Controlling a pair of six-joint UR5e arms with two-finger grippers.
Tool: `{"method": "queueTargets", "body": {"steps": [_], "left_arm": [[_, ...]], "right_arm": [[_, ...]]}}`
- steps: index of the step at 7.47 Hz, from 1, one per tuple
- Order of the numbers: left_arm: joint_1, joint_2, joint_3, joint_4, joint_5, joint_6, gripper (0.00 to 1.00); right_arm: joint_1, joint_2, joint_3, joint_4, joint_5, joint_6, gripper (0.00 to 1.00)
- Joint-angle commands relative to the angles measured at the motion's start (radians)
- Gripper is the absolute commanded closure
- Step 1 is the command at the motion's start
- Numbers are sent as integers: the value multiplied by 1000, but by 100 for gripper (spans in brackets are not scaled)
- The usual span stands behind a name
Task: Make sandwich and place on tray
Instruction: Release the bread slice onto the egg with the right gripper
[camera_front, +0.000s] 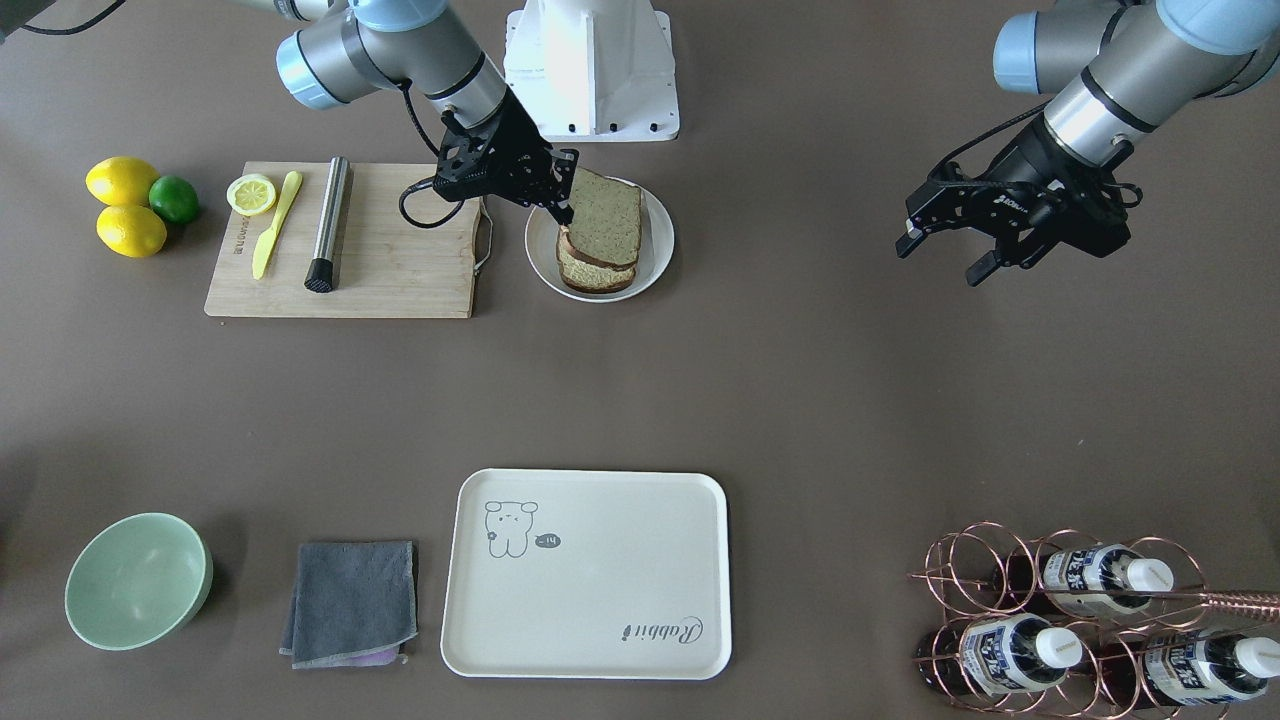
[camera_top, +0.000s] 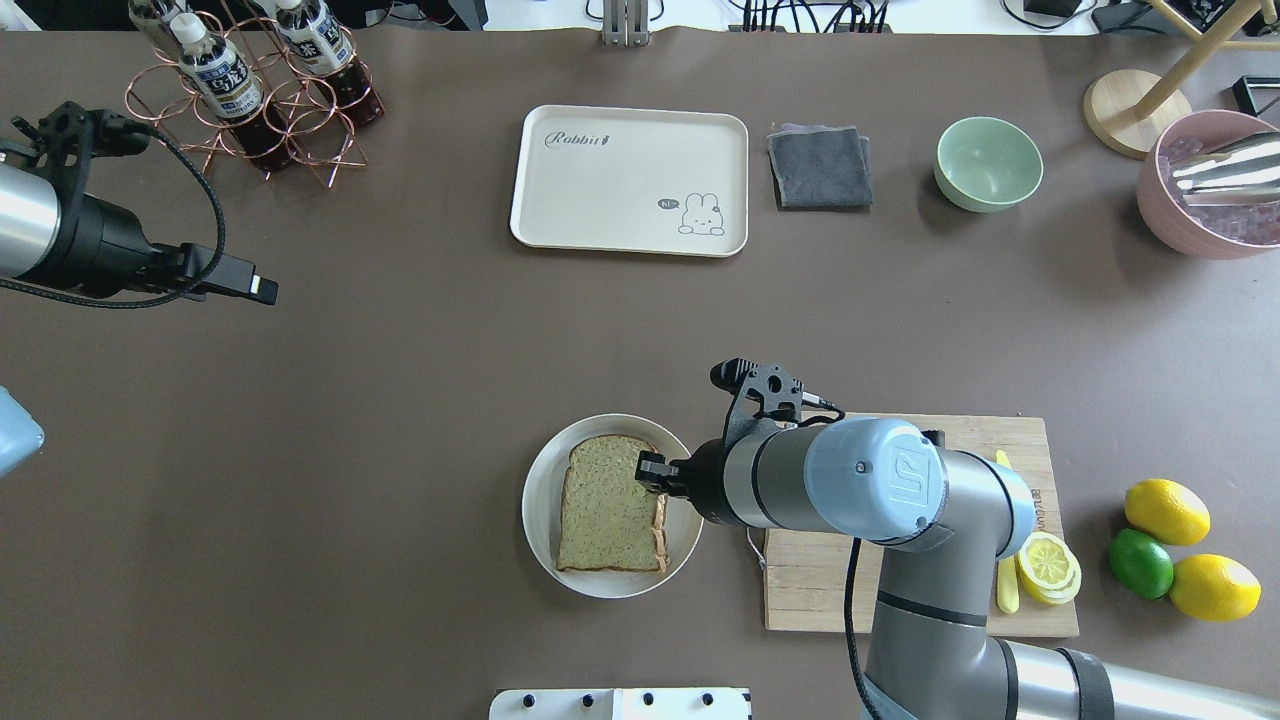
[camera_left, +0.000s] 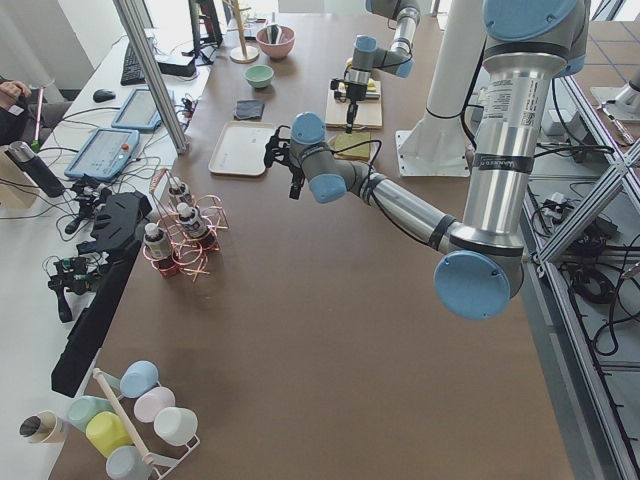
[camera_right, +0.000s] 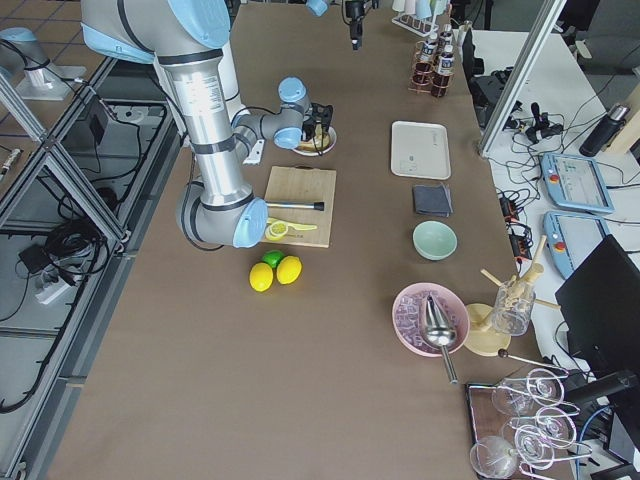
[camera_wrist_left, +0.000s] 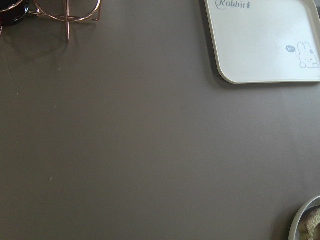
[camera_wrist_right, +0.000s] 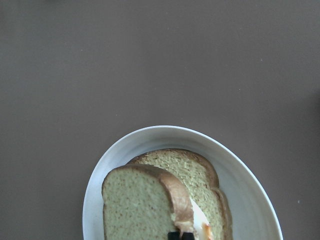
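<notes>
Close to the near edge, about midway along it, a white plate (camera_top: 540, 480) holds the sandwich (camera_top: 610, 505). The right gripper (camera_top: 655, 472) is at the sandwich's right side. Its fingers are closed on the crust edge of the top slice (camera_wrist_right: 135, 205), which is tilted up on that side. White and orange egg (camera_wrist_right: 200, 220) shows in the gap beneath.

Just right of the plate, a wooden board (camera_top: 800, 580) carries a half lemon (camera_top: 1047, 565), a yellow knife (camera_front: 275, 222) and a steel rod (camera_front: 328, 222). Two lemons (camera_top: 1165, 510) and a lime (camera_top: 1140, 563) sit together towards the near right corner.

Farther out, by the left edge, the left gripper (camera_front: 940, 258) hangs above bare tabletop, its fingers spread and empty.

The tray (camera_top: 620, 190) lies bare by the far edge, around its middle and well apart from the sandwich. A grey cloth (camera_top: 820, 167) lies just right of it, then a green bowl (camera_top: 988, 163). A copper bottle rack (camera_top: 260, 95) stands at the far left corner.
</notes>
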Motion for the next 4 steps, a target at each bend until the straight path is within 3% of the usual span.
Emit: {"method": "queueTargets", "body": {"steps": [1, 4], "left_arm": [[0, 0, -1, 1, 1, 0, 2], [0, -2, 5, 0, 1, 0, 2]], "right_arm": [[1, -1, -10, 0, -5, -5, 100], [-4, -1, -33, 0, -17, -5, 100]]}}
